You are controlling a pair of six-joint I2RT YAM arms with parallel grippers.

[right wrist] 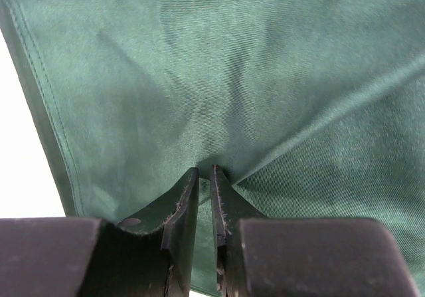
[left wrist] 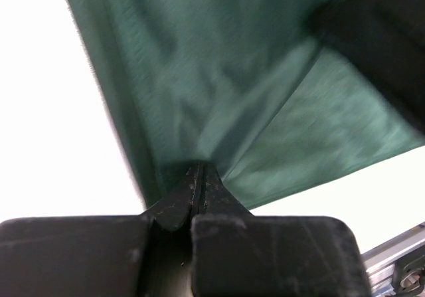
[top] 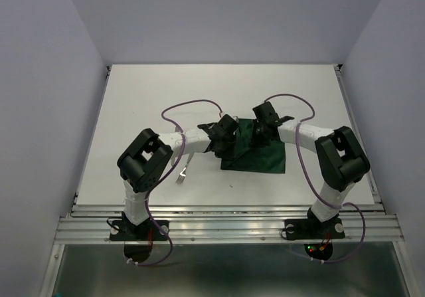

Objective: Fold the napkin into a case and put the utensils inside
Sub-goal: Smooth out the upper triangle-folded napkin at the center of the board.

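Two arms converge mid-table (top: 133, 104) on the napkin (top: 262, 157), a dark green cloth lying slightly right of centre, its far-left part resting on the surface. Left gripper (left wrist: 200, 174): jaws shut tight, cloth pinched between the tips and fanning away in creases. Right gripper (right wrist: 204, 177): jaws nearly together, with a fold of the same cloth caught in the narrow gap. Holding two spots at once likely keeps the held edge straight while it is folded over; the case is not yet formed. Utensils (top: 180, 172) lie on bare table left of the cloth, beside the left arm, probably parked clear until a pocket exists; too small to tell the pieces apart.
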